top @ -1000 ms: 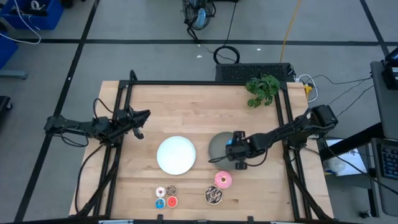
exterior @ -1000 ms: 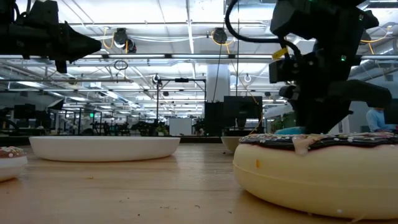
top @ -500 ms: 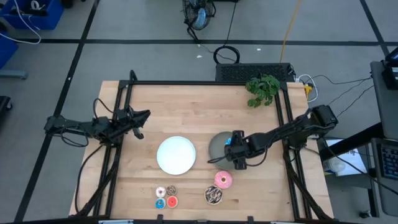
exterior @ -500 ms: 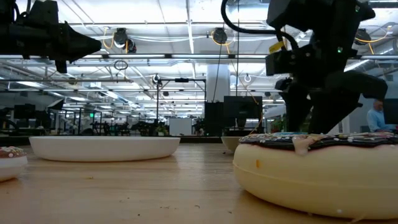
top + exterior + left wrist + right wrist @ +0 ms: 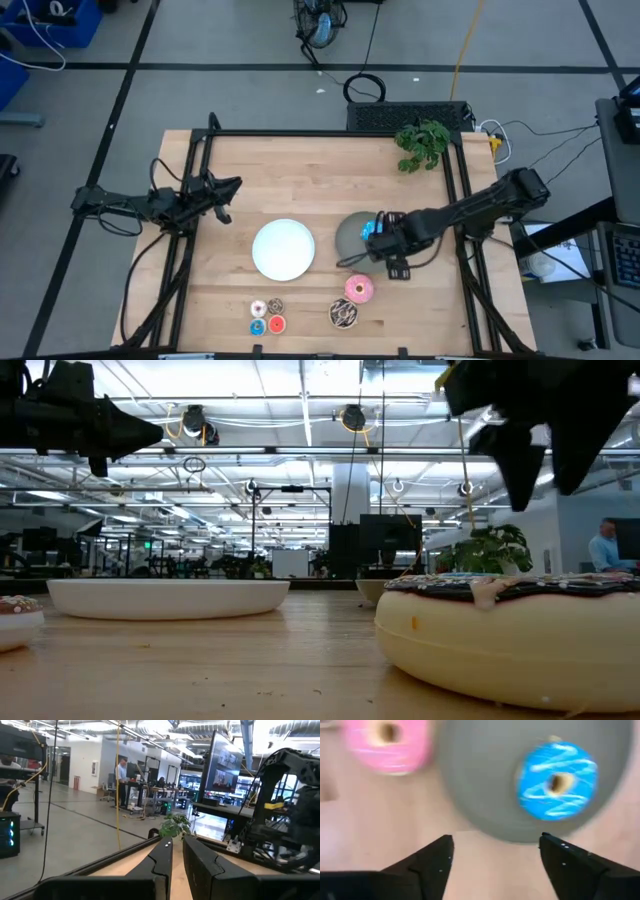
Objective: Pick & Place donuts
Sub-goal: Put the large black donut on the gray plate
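Observation:
The blue sprinkled donut (image 5: 557, 780) lies flat on the grey-green plate (image 5: 485, 780), also seen from above as the blue donut (image 5: 370, 228). My right gripper (image 5: 495, 851) hangs open above the plate's near edge, holding nothing, raised well off the table (image 5: 545, 450). The pink donut (image 5: 359, 289) and the brown drizzled donut (image 5: 344, 314) lie on the table nearer the front edge. Several tiny donuts (image 5: 267, 316) lie in a cluster at the front. My left gripper (image 5: 232, 186) waits shut at the table's left, off the surface.
A round white plate (image 5: 283, 249) sits on the table to the left of the grey-green plate (image 5: 346, 236). A green plant (image 5: 422, 145) stands at the far right corner. A black frame (image 5: 300, 134) runs along the table's far and side edges.
My right gripper has opened and let go of the blue donut, which stays on the grey-green plate. It has then risen clear of the plate and drawn slightly toward the table's near edge.

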Tool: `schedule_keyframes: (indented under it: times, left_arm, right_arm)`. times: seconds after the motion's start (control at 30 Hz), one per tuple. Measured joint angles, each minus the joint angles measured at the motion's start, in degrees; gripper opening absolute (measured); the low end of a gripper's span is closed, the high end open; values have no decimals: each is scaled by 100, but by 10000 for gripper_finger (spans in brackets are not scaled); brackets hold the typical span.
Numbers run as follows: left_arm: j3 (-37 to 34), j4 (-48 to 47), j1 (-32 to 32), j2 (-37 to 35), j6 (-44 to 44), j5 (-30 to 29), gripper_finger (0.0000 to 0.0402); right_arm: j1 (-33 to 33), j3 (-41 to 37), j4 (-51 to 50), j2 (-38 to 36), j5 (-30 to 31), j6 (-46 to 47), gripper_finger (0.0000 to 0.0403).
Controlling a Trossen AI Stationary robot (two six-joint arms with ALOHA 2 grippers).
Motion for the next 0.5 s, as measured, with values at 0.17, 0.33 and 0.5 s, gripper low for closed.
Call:
schedule_keyframes:
  times: [0.17, 0.33, 0.5]
  left_arm:
    - [0, -4, 0, 0, 4, 0, 49]
    - [0, -4, -1, 0, 9, -2, 49]
    - [0, -5, 1, 0, 9, -1, 49]
  right_arm:
    - [633, 0, 462, -440, 47, -174, 163]
    - [1318, -45, 1487, -1100, 540, -738, 31]
    - [1674, -725, 2482, -2359, 1064, -960, 16]
